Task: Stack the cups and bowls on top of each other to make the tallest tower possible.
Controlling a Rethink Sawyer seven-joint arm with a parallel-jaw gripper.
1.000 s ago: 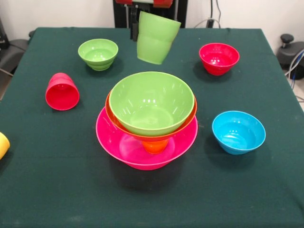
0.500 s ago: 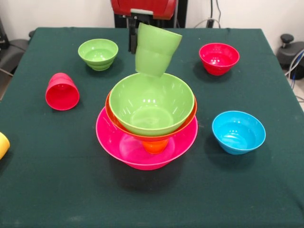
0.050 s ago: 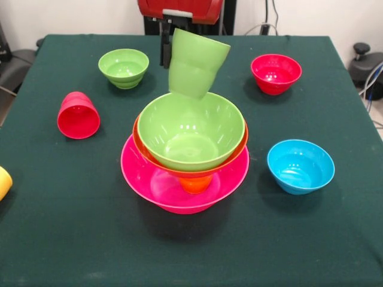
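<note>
Green cup [image 3: 197, 63] hangs tilted in the air, gripped at its rim by the pincer [image 3: 167, 45], just behind the tower [image 3: 185, 152]: pink bowl, orange bowl, big green bowl nested. Around the tower, well apart: small green bowl [image 3: 124, 67], red bowl [image 3: 276, 73], blue bowl [image 3: 300, 166], red cup [image 3: 78, 115] on its side. Yellow cup [image 3: 3, 181] hugs the worktop [image 3: 72, 239] edge. No writing legible.

Robot lab or test room, not a home. Red arm housing [image 3: 179, 11] on a black pedestal [image 3: 227, 17], above and behind the claw [image 3: 165, 48]. Dark green cloth-covered table [image 3: 72, 227] below it as staged work surface. Plain white wall [image 3: 78, 15] behind. Loose cables [image 3: 374, 84] and black equipment [image 3: 365, 63] far off to one side.
</note>
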